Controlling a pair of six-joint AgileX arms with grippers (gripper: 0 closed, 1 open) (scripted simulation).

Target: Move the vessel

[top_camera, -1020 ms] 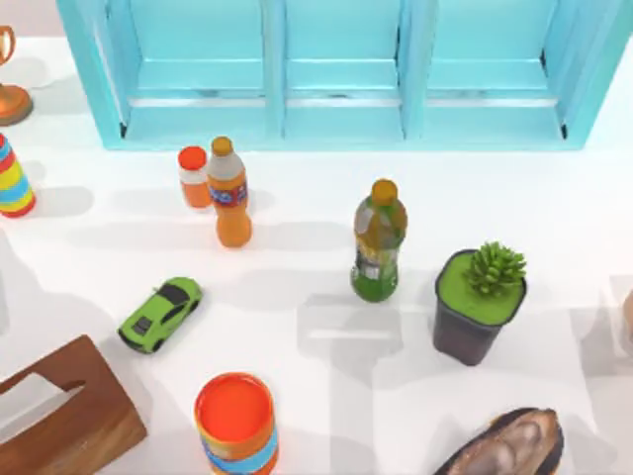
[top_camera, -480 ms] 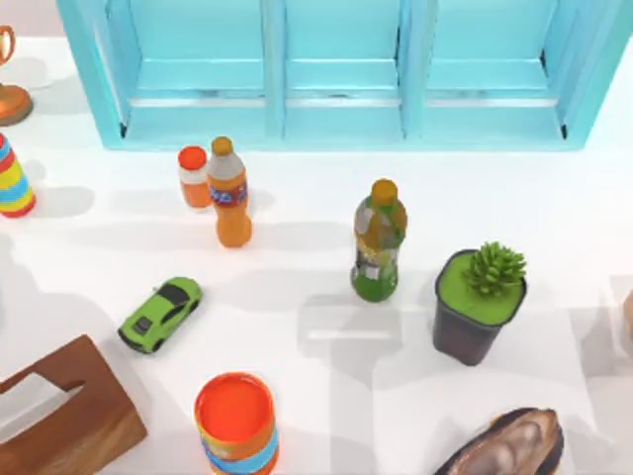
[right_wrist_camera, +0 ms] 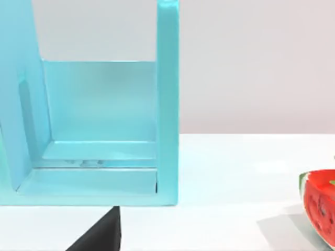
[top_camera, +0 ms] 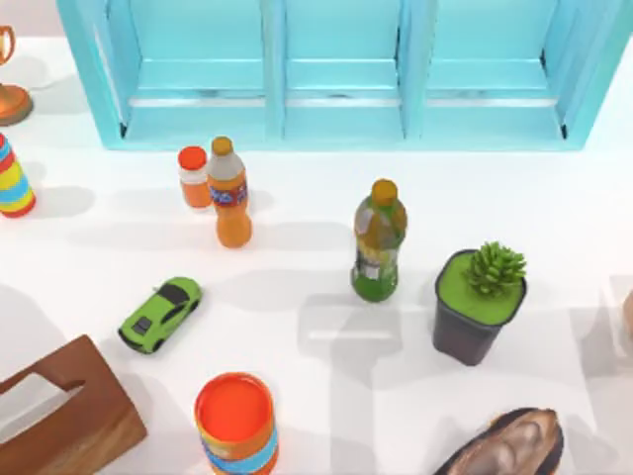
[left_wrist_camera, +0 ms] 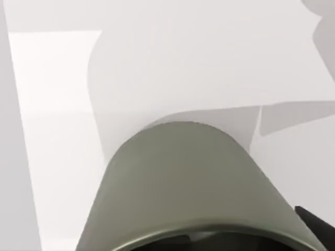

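You see the grey vessel (left_wrist_camera: 193, 183) close under the left wrist camera, its curved wall and dark rim pressed near the lens, which suggests the left arm carries it above the white bench (left_wrist_camera: 57, 104). A dark tool tip (left_wrist_camera: 316, 225) sits beside the rim, but you cannot tell whether it is clenched. The right arm faces the blue shelf (right_wrist_camera: 104, 125) at the bench's far edge, near a watermelon slice (right_wrist_camera: 319, 204); its tool's state is also unclear.

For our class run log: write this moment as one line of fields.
vessel: grey, close under left wrist camera, above white table | left claw: state unclear | shelf: turquoise, at table's far edge | right wrist view: faces shelf
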